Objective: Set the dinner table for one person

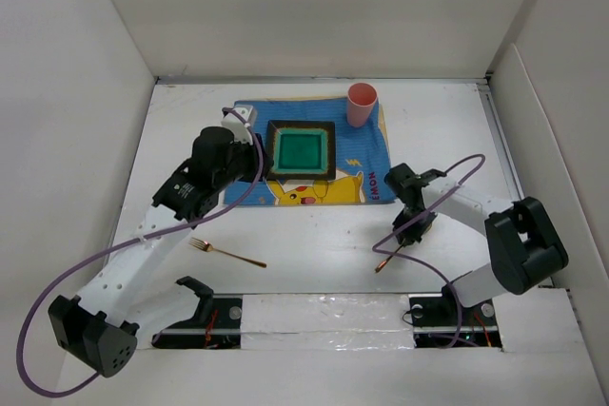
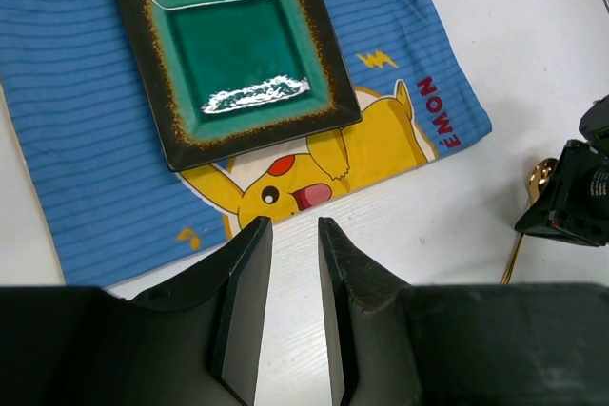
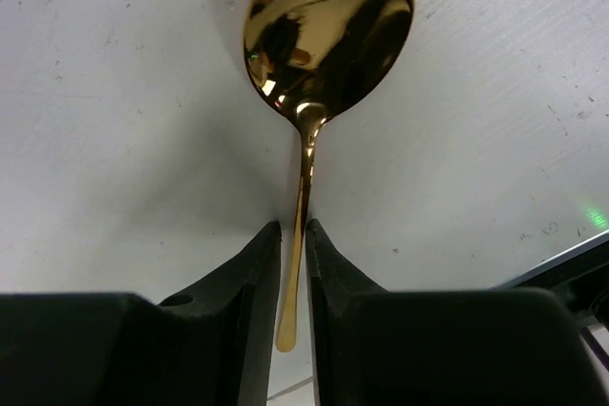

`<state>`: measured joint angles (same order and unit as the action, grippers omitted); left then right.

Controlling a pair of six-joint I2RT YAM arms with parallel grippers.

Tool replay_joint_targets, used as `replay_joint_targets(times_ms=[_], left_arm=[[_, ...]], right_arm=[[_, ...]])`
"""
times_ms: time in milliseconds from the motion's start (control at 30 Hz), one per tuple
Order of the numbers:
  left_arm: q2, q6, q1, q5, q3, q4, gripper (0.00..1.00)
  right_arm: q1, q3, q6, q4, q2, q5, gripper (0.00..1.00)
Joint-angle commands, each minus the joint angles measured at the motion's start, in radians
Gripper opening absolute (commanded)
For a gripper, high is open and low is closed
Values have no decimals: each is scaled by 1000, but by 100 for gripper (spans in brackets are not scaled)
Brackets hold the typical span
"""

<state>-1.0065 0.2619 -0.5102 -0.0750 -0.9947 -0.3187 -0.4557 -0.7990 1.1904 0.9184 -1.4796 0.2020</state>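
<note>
The right gripper (image 3: 293,235) pinches the spoon (image 3: 328,35) by its handle, likely to carry it beside the plate (image 2: 243,49); the left gripper (image 2: 293,263) hangs half-open, empty.

Blue striped cartoon mat (image 1: 366,154), dark-rimmed green square plate (image 1: 303,149) on it, pink cup (image 1: 362,105) upright at its far-right corner, gold fork (image 1: 228,254), gold spoon (image 3: 319,64)

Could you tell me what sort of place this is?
Likely a robot test cell: plain white panels enclose the table, and the left arm and right arm are bolted at its near edge.
</note>
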Motion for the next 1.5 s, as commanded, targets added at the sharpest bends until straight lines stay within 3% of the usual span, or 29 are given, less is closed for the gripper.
replay_joint_targets(times_ms=[0, 133, 333, 533, 700, 900, 1133, 1467], left_arm=[[40, -18, -5, 27, 11, 26, 23], [39, -30, -5, 50, 21, 21, 23], [22, -30, -5, 58, 16, 13, 23], [-21, -26, -5, 66, -24, 13, 23], [-73, 29, -5, 115, -70, 3, 23], [-118, 183, 38, 169, -134, -29, 23], [-125, 324, 59, 179, -128, -39, 26], [-98, 395, 59, 201, -73, -77, 26]], right_arm=[[12, -35, 11, 13, -37, 42, 19], [12, -28, 31, 16, -32, 42, 0], [2, 12, 57, 56, 174, 106, 0], [-8, -167, -179, 159, 239, 264, 0], [-17, -403, -528, 33, 113, 225, 0], [-60, -534, -785, -162, -82, 91, 0], [-69, -681, -839, -305, -304, 42, 0], [-41, -806, -835, -392, -507, 54, 0]])
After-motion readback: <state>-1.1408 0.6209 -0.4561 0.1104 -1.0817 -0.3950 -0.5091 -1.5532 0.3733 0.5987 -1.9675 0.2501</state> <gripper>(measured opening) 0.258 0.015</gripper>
